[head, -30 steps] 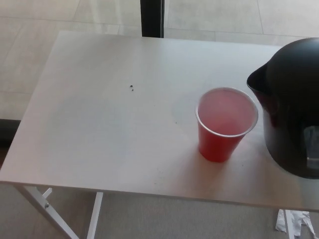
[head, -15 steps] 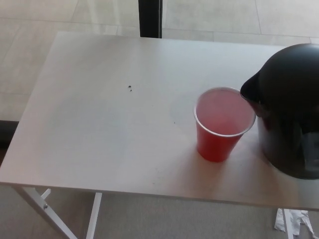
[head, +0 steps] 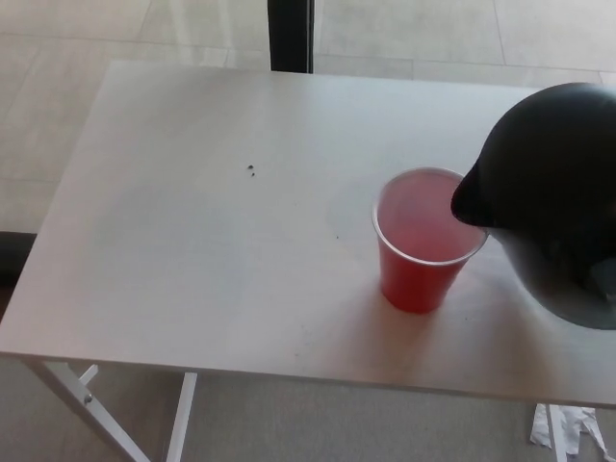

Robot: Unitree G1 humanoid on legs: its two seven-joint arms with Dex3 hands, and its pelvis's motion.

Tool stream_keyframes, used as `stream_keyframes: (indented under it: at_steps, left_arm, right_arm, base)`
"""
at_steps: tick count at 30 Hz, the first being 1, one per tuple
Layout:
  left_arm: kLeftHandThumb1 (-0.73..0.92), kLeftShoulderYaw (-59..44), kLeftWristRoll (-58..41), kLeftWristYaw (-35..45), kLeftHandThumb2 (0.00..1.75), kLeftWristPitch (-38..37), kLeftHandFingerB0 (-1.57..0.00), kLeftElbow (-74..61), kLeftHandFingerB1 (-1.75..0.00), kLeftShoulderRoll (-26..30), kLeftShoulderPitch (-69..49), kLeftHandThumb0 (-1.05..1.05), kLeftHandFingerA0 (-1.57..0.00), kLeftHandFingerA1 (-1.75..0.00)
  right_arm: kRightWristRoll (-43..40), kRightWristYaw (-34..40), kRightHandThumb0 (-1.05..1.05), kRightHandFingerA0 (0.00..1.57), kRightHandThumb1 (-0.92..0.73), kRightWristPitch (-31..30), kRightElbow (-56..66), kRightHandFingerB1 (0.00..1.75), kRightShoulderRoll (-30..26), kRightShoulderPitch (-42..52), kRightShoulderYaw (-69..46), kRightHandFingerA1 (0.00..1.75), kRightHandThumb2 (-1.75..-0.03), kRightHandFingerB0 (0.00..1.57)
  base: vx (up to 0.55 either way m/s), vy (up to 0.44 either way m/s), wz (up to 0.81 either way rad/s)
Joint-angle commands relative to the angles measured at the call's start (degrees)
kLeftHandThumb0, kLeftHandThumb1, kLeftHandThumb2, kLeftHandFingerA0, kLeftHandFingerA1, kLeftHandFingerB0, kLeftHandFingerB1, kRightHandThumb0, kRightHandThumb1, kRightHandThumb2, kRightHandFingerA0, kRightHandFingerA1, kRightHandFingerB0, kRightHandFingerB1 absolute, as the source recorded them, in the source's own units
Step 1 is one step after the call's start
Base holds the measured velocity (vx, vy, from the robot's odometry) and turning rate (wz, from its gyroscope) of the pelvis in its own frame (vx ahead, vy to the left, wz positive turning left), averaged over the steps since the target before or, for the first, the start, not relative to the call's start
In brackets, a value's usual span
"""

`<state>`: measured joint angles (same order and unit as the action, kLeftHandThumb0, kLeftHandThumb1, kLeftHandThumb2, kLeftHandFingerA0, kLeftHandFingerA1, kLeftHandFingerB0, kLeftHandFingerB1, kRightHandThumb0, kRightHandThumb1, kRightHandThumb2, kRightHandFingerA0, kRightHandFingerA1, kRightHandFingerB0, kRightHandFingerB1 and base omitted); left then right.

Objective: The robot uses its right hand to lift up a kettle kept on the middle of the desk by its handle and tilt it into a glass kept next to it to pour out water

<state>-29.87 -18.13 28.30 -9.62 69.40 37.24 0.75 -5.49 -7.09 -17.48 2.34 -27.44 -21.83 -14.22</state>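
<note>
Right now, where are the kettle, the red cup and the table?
kettle (head: 553, 183): head view, on its black domed body.
red cup (head: 416, 279): head view, on its red outer wall.
table (head: 192, 250): head view, on bare white top left of the cup.

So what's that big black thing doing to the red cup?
That's a black kettle, and it's tipped over so its spout hangs just above the rim of the red cup. The cup stands upright on the white table. It's set up for pouring, but no stream of water can be made out. The kettle seems lifted and leaning, yet neither of the robot's hands shows in the picture, so whatever holds it is out of sight on the right.
</note>
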Motion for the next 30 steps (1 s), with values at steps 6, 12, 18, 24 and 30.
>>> stream_keyframes:
  at_steps: [6,12,18,24,30]
  left_arm:
    - [0.88,0.3,0.5,-0.1,0.67,-0.2,-0.28,0.0,-0.35,1.5,-0.6,-0.79,-0.42,-0.47]
    - [0.88,0.3,0.5,-0.4,0.67,-0.1,-0.29,-0.1,-0.35,1.6,-0.8,-0.80,-0.44,-0.47]
    - [0.89,0.4,0.5,-0.1,0.67,-0.3,-0.29,-0.4,-0.36,1.6,-0.9,-0.79,-0.44,-0.49]
    - [0.89,0.7,0.6,-0.3,0.67,0.0,-0.28,-0.8,-0.35,1.6,-1.5,-0.79,-0.43,-0.46]
    - [0.90,0.7,0.5,-0.2,0.67,0.0,-0.27,-0.6,-0.35,1.8,-1.3,-0.79,-0.43,-0.45]
  right_arm:
    - [2.6,-1.0,-0.11,0.98,-0.40,-0.8,4.4,1.56,-1.2,-1.7,1.3,1.73,-1.33,0.89]
    - [2.3,-1.4,-0.11,0.96,-0.36,-6.7,2.6,1.69,-2.0,-3.6,0.5,1.75,-1.45,0.79]
    - [5.1,-1.2,-0.12,0.92,-0.47,-11.4,-0.4,1.63,-4.5,-6.5,1.4,1.75,-1.16,0.72]
    - [7.8,0.5,-0.21,1.17,-0.47,-14.3,-4.8,1.18,-6.3,-9.6,2.0,1.36,-1.09,0.94]
    - [8.7,1.1,-0.20,0.90,-0.44,-16.8,-6.2,1.65,-6.6,-11.1,1.8,1.75,-1.10,0.68]
  base:
    - [0.00,0.000,0.00]
    - [0.00,0.000,0.00]
    - [0.00,0.000,0.00]
    - [0.00,0.000,0.00]
    - [0.00,0.000,0.00]
